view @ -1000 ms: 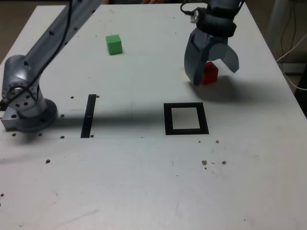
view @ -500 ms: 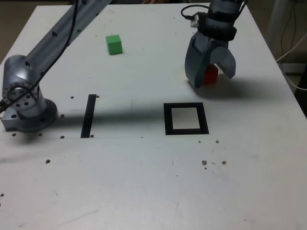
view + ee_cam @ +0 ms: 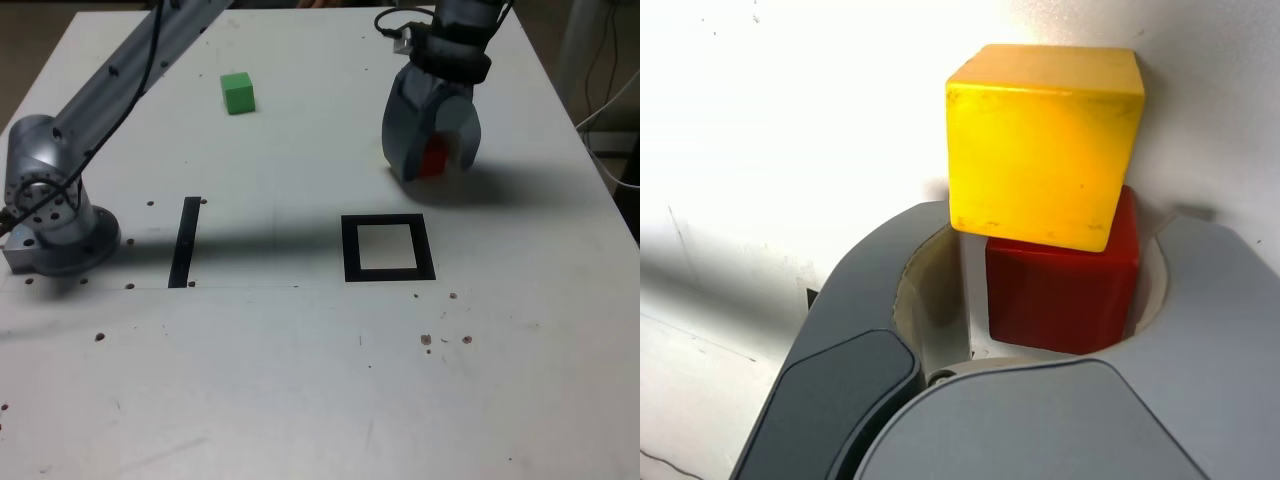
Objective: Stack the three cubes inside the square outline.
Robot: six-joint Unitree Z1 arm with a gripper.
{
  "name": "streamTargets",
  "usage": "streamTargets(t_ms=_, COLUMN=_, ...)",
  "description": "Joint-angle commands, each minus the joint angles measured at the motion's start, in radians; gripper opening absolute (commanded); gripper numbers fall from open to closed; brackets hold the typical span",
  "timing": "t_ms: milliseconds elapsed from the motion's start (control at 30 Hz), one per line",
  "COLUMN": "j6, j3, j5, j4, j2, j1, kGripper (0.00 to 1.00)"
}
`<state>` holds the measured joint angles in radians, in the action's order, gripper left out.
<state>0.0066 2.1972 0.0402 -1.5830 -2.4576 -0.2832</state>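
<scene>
While my hand [image 3: 432, 160] straddles the red cube [image 3: 1062, 285], jaws narrowed but one side showing a gap, I'd centre it before squeezing, well beyond the square outline [image 3: 388, 247]. Only the wrist view reveals the yellow cube [image 3: 1040, 140] touching the red cube.

Exterior: high, facing table [image 3: 300, 400]. Wrist: close. Shared: red cube [image 3: 434, 158].

We are looking at a lab bench: an arm [image 3: 110, 85] bolted to a white table [image 3: 300, 390], cables [image 3: 605, 70] trailing beside it.
</scene>
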Motion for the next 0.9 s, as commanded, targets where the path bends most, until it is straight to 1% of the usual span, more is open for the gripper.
streamTargets(t_ms=0, j6=0.001, j3=0.004, j5=0.000, j4=-0.005, j2=-0.001, j1=0.004, kGripper=0.33)
streamTargets(t_ms=333, j6=0.001, j3=0.004, j5=-0.002, j4=-0.008, j2=0.003, j1=0.017, kGripper=0.33)
streamTargets(t_ms=533, j6=0.001, j3=-0.003, j5=-0.009, j4=-0.016, j2=0.023, j1=0.033, kGripper=0.33)
streamTargets(t_ms=700, j6=0.001, j3=-0.020, j5=-0.019, j4=-0.027, j2=0.067, j1=0.051, kGripper=0.33)
streamTargets(t_ms=867, j6=0.004, j3=-0.085, j5=-0.022, j4=-0.028, j2=0.139, j1=0.077, kGripper=0.33)
